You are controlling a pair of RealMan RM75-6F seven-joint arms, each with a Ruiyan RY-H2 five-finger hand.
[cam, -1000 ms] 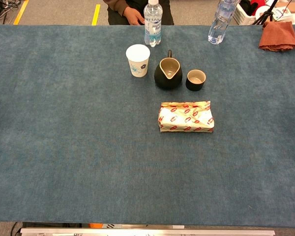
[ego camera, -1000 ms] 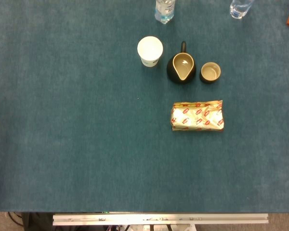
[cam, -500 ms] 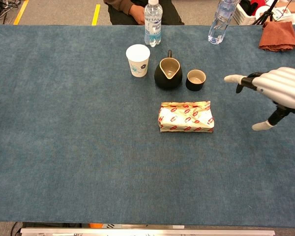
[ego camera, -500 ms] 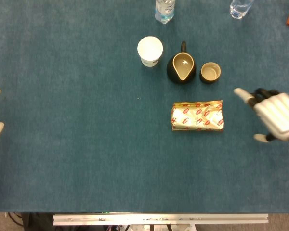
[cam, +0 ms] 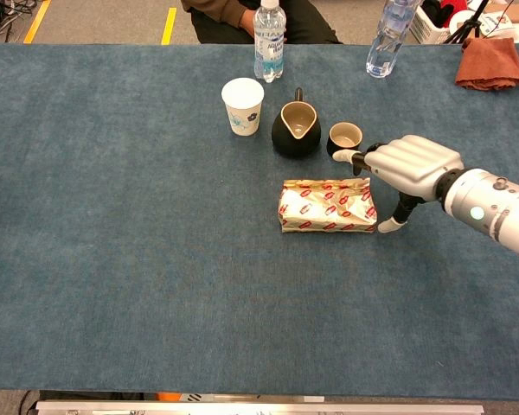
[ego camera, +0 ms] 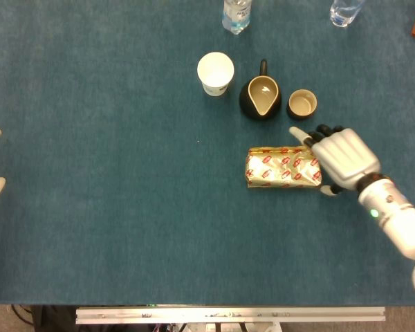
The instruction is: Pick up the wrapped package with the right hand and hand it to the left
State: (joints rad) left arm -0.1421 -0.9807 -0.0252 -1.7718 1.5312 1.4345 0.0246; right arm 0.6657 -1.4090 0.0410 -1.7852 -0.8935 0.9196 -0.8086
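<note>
Wrapped package point(ego camera: 283, 167) flat on counter point(ego camera: 111, 207), long axis left-right; red labels unreadable. Right hand point(ego camera: 340, 156) at its right end, fingers spread, holding nothing.

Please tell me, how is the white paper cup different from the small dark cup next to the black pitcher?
The white paper cup is taller and white outside with a small print; the small dark cup is low and dark outside with a pale inside. The paper cup stands left of the black pitcher, the dark cup right of it, near the right hand. Both stand upright, mouths open upward.
</note>
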